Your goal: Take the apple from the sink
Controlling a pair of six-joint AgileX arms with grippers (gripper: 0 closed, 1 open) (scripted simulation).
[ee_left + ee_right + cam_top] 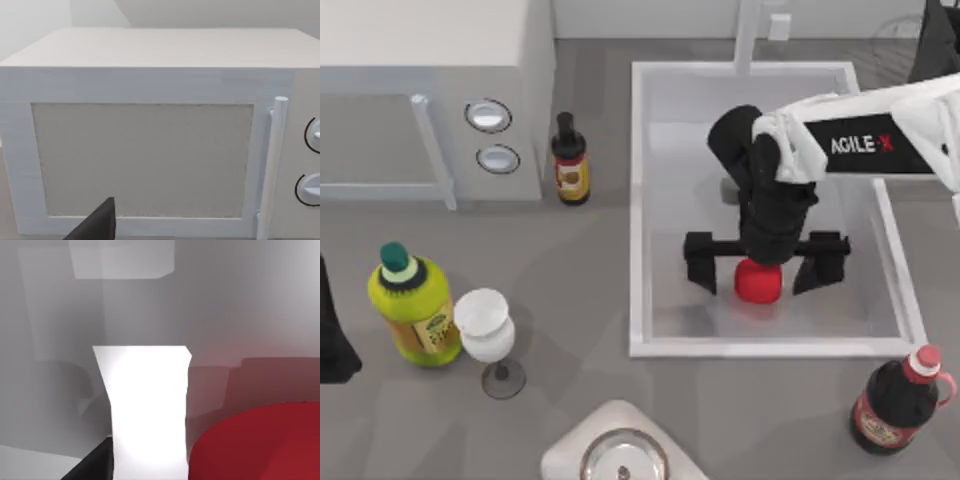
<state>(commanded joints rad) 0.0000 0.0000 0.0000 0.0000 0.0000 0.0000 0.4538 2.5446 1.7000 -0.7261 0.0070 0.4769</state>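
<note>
The bright-red apple lies on the pale floor of the white sink, toward its near end. My right gripper reaches down into the basin right over the apple. It is open wide, with one black finger on each side of the apple and apart from it. In the right wrist view the apple is close up, beside a white post. My left arm is parked at the table's left edge, and a dark finger of its gripper faces the microwave.
A white microwave stands at the back left, with a small dark bottle beside it. A green bottle and a wine glass stand at the front left. A dark-red bottle stands just off the sink's near right corner. The faucet rises at the sink's far side.
</note>
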